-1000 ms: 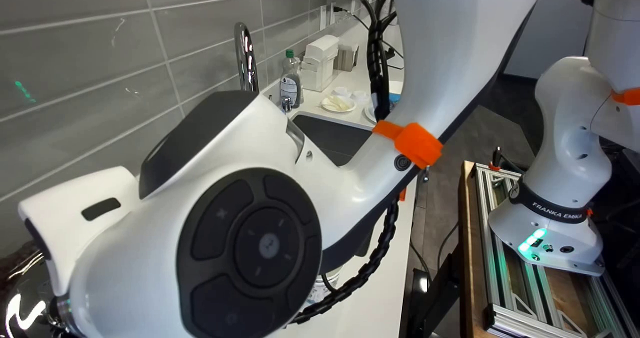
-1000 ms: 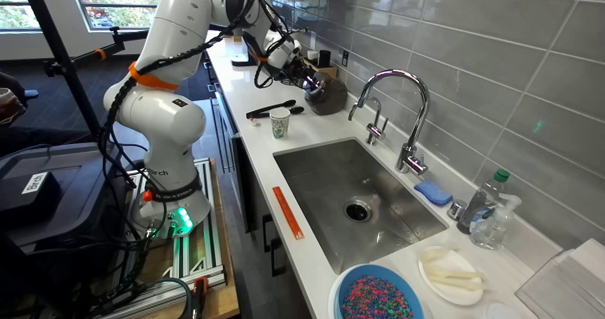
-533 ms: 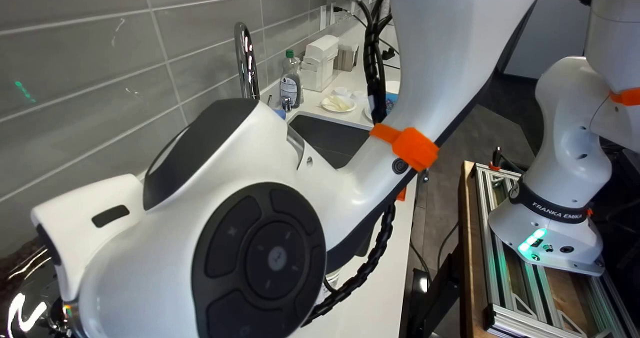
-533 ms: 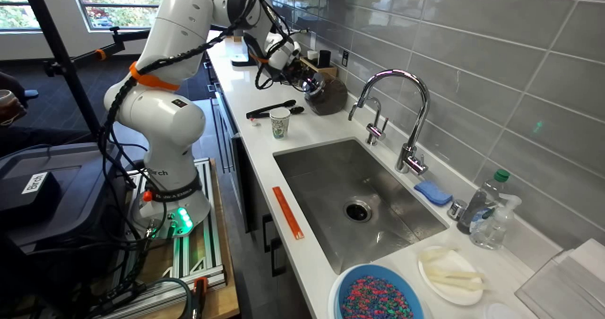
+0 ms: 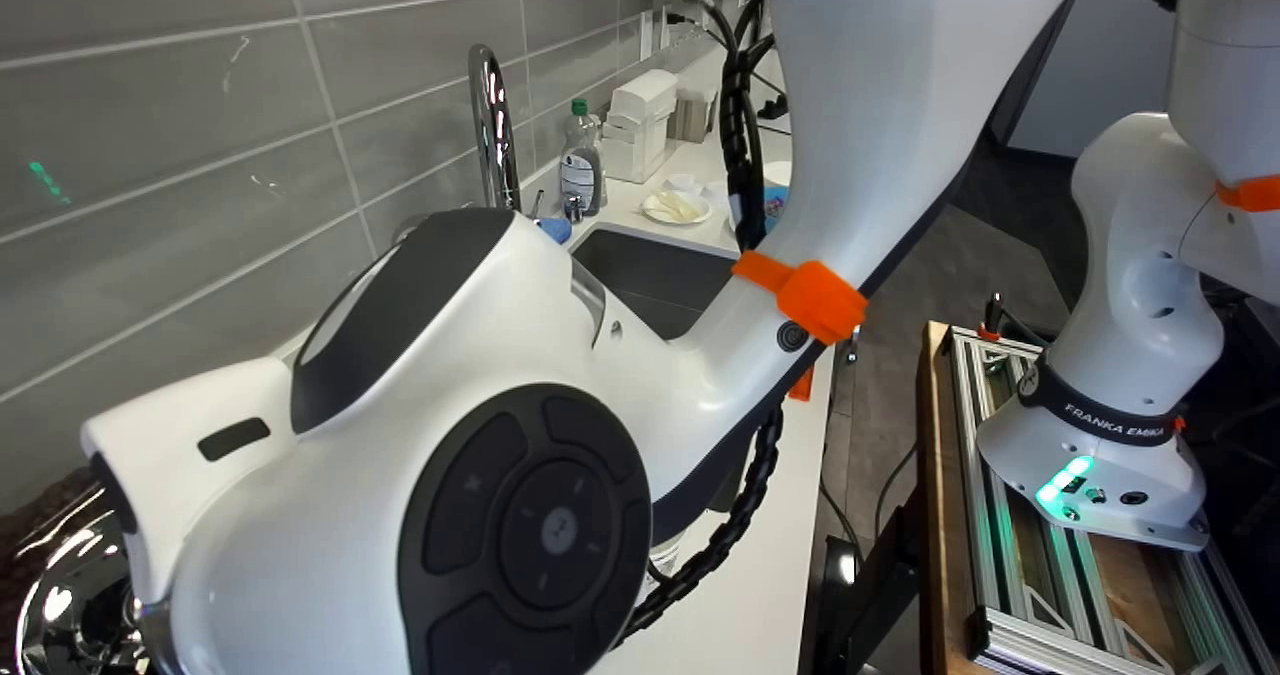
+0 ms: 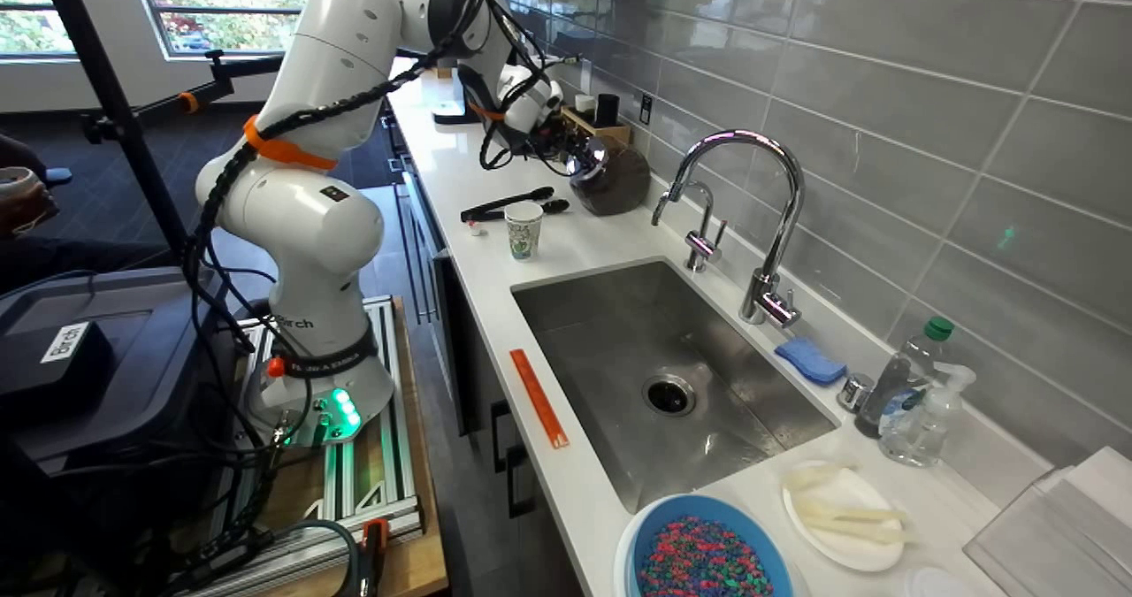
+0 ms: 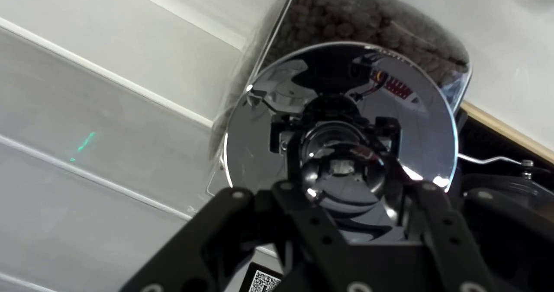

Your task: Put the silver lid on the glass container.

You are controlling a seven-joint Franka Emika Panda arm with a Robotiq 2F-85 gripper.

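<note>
The silver lid point(image 7: 417, 129) faces the wrist camera, its round knob between the fingers. The glass container point(image 7: 363, 21) with brown contents lies right behind it; the lid overlaps its near side. In an exterior view the lid point(image 6: 587, 160) is tilted at the upper left of the glass container point(image 6: 619, 181). The lid point(image 5: 75, 600) and a bit of the container point(image 5: 40, 510) show at another exterior view's lower left edge. My gripper point(image 7: 344, 171) has a finger close on each side of the knob and appears shut on it. Whether the lid touches the container's rim is hidden.
The tiled wall point(image 6: 884, 93) runs behind the container. A wooden box point(image 6: 579, 122) stands beyond it. Black tongs point(image 6: 513, 203), a paper cup point(image 6: 523, 233), the faucet point(image 6: 791, 208) and the sink point(image 6: 610, 349) are on the near side. A blue bowl point(image 6: 783, 570) stands farther off.
In an exterior view the hand has shifted a little right and down. The lid has moved slightly and its reflections have changed. The container has not moved.
</note>
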